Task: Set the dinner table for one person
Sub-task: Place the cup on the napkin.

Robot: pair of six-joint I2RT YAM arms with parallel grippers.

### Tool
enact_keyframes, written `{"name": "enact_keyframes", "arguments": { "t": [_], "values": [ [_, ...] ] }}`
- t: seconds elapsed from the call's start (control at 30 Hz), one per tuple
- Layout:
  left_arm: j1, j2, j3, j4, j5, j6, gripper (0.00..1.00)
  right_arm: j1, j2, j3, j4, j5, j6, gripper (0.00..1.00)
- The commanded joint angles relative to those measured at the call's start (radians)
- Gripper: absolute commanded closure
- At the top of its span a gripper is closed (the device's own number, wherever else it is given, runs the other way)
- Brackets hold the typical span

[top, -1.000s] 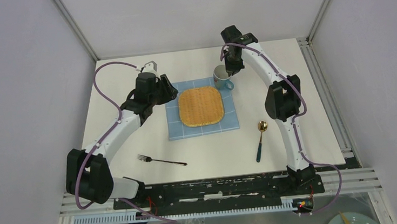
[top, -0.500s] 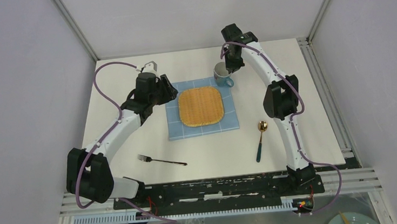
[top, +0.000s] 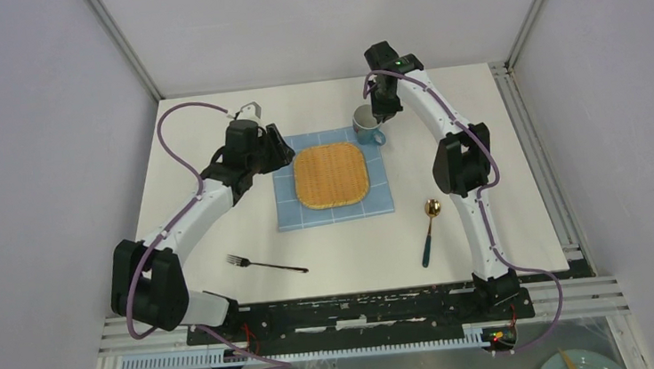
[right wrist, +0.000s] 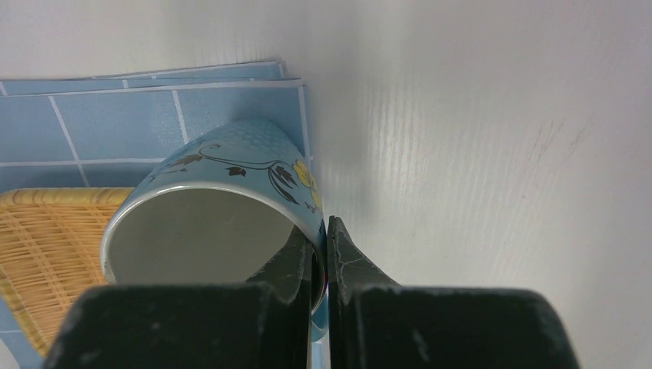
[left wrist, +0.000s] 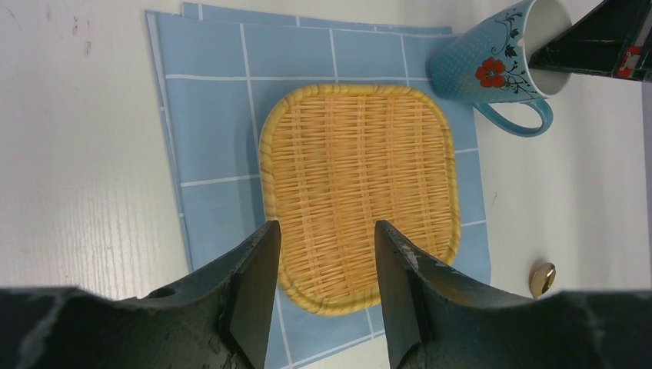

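Observation:
On the white dinner table lies a blue checked cloth with a square wicker plate on it. A blue flowered mug sits at the cloth's far right corner, tilted in the left wrist view. My right gripper is shut on the mug's rim, one finger inside and one outside. At the cloth's left edge my left gripper hovers open and empty, its fingertips framing the near edge of the wicker plate.
A black fork lies near the front left of the table. A spoon with a gold bowl and teal handle lies to the front right, beside the right arm. Grey walls enclose the table on three sides.
The right gripper has shifted the mug slightly toward the back of the table. The left arm has barely moved.

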Motion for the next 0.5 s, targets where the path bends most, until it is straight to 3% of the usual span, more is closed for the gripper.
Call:
{"name": "enact_keyframes", "arguments": {
  "t": [0.0,0.37,0.47],
  "values": [
    [0.007,0.012,0.023,0.041,0.015,0.046,0.44,-0.002,-0.012,0.024,0.054,-0.004,0.004,1.00],
    [0.008,0.024,0.028,0.045,0.018,0.047,0.44,-0.001,-0.002,0.002,0.077,-0.026,0.011,1.00],
    [0.008,0.028,0.031,0.045,0.020,0.047,0.44,-0.001,-0.006,-0.010,0.085,-0.030,0.010,0.96]
  ]
}}
